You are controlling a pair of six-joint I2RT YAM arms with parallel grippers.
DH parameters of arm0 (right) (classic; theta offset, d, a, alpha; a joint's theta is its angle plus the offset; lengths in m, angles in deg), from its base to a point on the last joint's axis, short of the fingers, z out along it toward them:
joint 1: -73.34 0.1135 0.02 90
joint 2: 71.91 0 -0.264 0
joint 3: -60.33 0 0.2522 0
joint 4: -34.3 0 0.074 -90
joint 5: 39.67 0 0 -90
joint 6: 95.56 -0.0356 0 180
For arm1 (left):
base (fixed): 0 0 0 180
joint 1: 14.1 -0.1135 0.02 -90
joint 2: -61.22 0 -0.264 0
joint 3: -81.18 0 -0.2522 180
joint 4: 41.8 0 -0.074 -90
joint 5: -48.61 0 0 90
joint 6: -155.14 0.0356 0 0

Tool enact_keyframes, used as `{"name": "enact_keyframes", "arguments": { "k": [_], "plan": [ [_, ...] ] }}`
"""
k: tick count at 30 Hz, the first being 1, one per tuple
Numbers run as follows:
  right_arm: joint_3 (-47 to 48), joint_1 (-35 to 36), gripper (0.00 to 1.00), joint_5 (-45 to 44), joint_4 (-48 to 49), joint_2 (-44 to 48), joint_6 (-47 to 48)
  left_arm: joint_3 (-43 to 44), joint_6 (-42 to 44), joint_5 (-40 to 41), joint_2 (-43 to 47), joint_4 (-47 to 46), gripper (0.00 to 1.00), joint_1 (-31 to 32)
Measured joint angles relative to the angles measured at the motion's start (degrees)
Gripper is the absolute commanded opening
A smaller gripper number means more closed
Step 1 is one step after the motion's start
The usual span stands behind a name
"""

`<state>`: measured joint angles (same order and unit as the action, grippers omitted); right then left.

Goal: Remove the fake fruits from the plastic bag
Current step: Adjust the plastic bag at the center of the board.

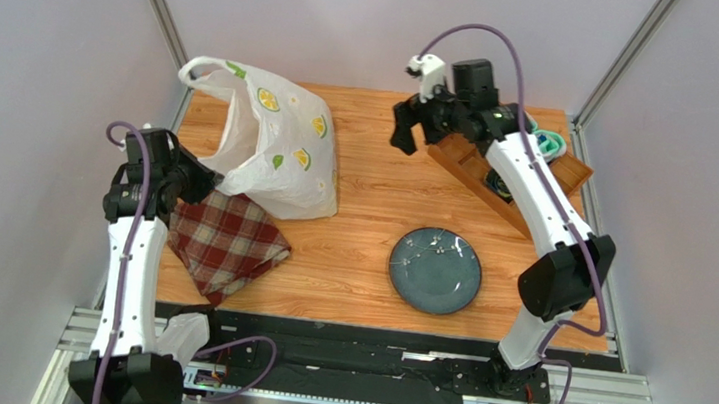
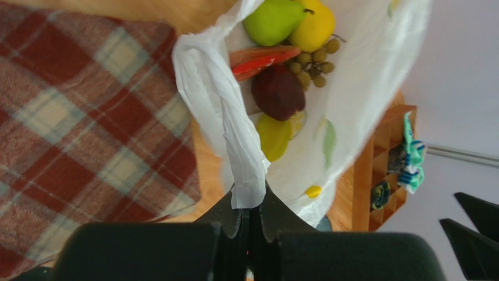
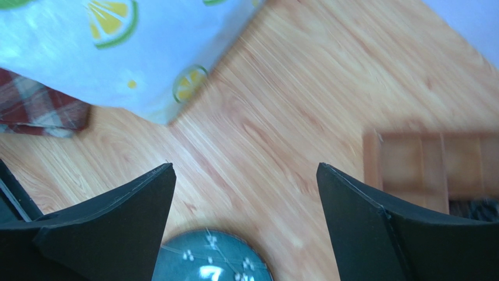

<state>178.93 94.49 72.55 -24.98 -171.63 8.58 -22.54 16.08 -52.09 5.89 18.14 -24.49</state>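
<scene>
Wood-grain tabletop (image 1: 368,253) sits inside a booth of pale grey walls (image 1: 35,77) with metal corner rails. At ten o'clock on it stands the plastic bag (image 1: 279,143), its handle loop (image 2: 234,146) clenched in the left gripper (image 2: 250,219). Inside lie a green pear (image 2: 272,20), yellow mango (image 2: 313,29), grape bunch (image 2: 313,61), watermelon slice (image 2: 260,58), dark apple (image 2: 278,93) and starfruit (image 2: 274,136). At eight o'clock the plaid cloth (image 1: 227,238) touches the bag. At five o'clock rests a blue plate (image 1: 416,278). At one o'clock hangs the right gripper (image 1: 404,131), jaws spread and empty, beside a wooden rack (image 1: 457,157).

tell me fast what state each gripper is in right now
Left gripper: closed on a handle loop of the white translucent crinkly plastic bag.
Right gripper: open, holding nothing.
</scene>
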Motion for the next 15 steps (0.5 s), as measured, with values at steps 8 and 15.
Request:
{"name": "enact_keyframes", "arguments": {
  "k": [8, 15],
  "plan": [
    [21.1, 17.8, 0.96, -3.6, 3.8, -16.7, -1.1, -11.4, 0.4, -5.1, -6.1, 4.6, 0.00, -4.8],
    [35.6, 23.1, 0.98, -5.5, 8.5, -29.5, -4.3, -13.4, 0.4, -6.4, -3.6, 4.3, 0.00, -6.6]
  ]
}}
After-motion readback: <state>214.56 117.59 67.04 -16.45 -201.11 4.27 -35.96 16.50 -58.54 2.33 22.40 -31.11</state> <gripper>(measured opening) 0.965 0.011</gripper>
